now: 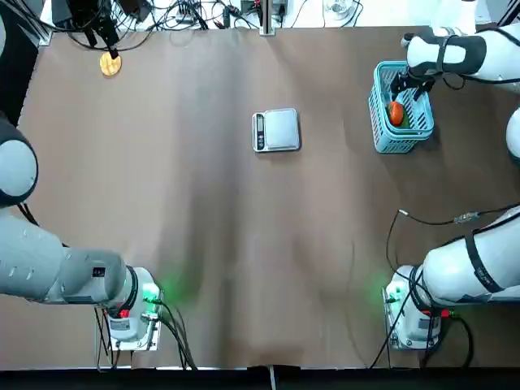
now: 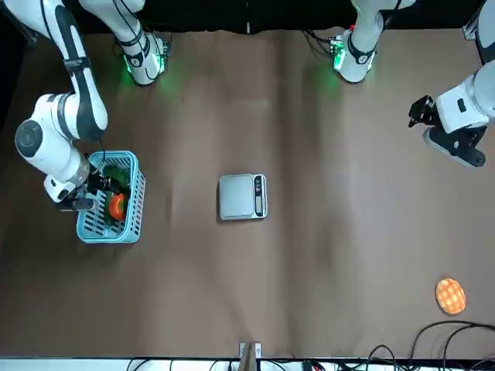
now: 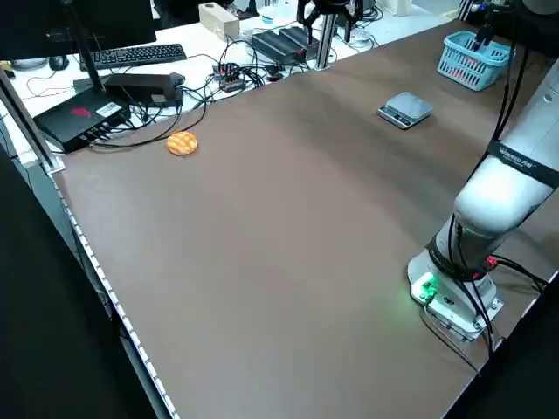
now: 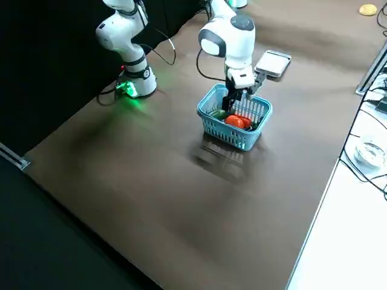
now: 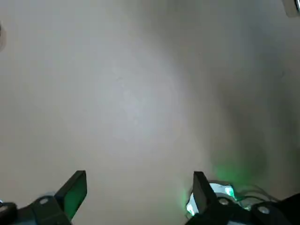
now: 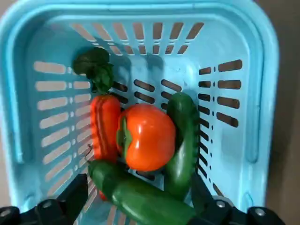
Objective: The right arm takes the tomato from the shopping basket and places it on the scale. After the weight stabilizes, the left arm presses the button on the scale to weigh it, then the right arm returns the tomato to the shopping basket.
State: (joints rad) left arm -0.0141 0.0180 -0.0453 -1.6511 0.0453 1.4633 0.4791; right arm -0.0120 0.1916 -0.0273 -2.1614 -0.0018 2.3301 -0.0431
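The right gripper hangs just above the shopping basket, its fingers spread apart and holding nothing. The tomato lies in the basket between the two finger lines, not touched by either. It is round, glossy and orange-red, with a small green calyx on one side. A ribbed orange carrot with a dark leafy top lies against one side of it; a dark green cucumber lies against the other side, and a second cucumber lies across beneath the fingers.

In the top view the basket stands at 2 o'clock on the brown worktop, with the right arm reaching over it. The scale sits near the centre, toward 12 o'clock, its silver plate bare and its black control strip on the 9 o'clock edge. No legible writing shows on the scale or basket.

The left gripper is held above bare worktop at 10 o'clock, its fingers open and empty. A flat yellow-orange round item lies well away from it.
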